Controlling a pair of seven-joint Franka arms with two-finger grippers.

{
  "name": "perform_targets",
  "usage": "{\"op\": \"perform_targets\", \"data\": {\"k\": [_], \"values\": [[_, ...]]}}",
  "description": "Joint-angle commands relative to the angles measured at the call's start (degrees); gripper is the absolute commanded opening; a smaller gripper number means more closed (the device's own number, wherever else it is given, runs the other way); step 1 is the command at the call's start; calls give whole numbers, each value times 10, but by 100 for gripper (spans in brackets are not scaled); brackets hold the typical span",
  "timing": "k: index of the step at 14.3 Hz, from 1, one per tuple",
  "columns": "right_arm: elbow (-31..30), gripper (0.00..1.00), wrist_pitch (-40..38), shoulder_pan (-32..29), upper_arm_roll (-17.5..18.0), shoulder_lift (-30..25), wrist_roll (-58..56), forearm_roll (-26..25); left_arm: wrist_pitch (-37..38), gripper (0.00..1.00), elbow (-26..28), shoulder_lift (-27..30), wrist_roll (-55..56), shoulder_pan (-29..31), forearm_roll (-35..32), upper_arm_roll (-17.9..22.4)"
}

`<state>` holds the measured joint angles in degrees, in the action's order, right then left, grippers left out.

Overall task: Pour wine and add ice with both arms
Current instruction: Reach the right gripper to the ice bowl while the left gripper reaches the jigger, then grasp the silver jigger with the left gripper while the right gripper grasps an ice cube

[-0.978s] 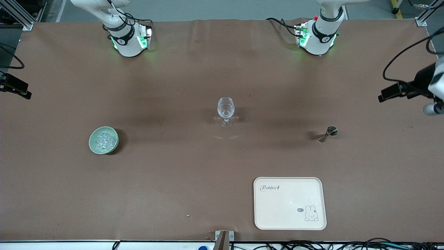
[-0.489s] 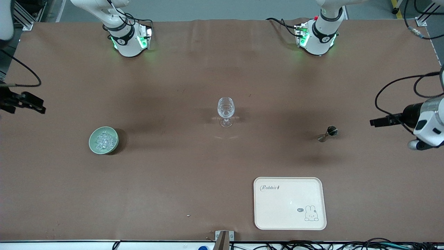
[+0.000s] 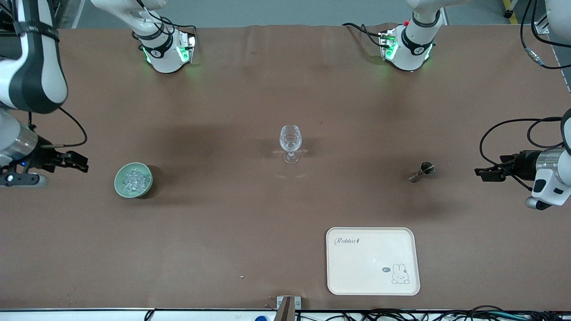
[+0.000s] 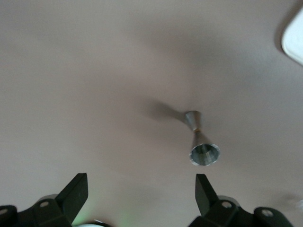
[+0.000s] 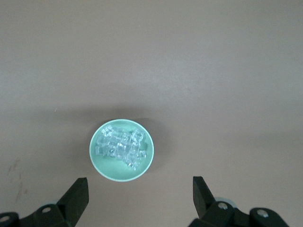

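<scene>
Landmark: wine glass [image 3: 290, 142], upright at mid-table; all places below are taken from it.
Glass contents: clear bowl, nothing in it that I could make out.
Ice [image 3: 133, 180]: a heap of clear chunks lay in the green bowl [image 3: 119, 187], well apart from the glass toward my right arm's end of the table.
Measuring cup [image 3: 421, 172]: small double-cone steel cup, standing upright, well apart from the glass toward my left arm's end.
Tray [image 3: 373, 285]: cream, rabbit print, bare, nearer the front camera than the glass.
Right gripper [image 3: 76, 162]: fingers stood wide apart, empty, high over the table just outside the green bowl; my wrist view looked straight onto the ice.
Left gripper [image 3: 484, 173]: fingers wide apart, empty, outside the steel cup, whose open mouth faced my wrist camera.
Step in hand: approach only; I judged both arms to be lining up, nothing poured, no ice added.
Next move, left: would need to close on the cup's narrow waist.
Next move, right: would need to settle over the bowl and pinch one small slippery chunk.
</scene>
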<state>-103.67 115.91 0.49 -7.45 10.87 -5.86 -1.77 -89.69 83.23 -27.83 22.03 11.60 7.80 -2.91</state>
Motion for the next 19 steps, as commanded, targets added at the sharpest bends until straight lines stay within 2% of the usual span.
{"op": "perform_targets", "data": {"k": [1,5,7,11,15,19], "values": [[-4,95,28,-6,2,34,-6,29,8,100,-6,-38,106,39,78,-5],[-10,95,62,-2,3,77,-7,29,-7,100,17,-64,129,72,178,-4],[-42,94,118,0,4,86,-6,30,-40,100,62,-68,142,98,252,-4],[-111,90,205,17,4,88,1,30,-86,100,139,-80,143,100,345,-5],[-134,85,234,21,4,104,1,30,-87,100,141,-119,143,97,389,-5],[-152,80,245,24,5,108,7,31,-87,100,141,-138,124,98,390,-8]]}}
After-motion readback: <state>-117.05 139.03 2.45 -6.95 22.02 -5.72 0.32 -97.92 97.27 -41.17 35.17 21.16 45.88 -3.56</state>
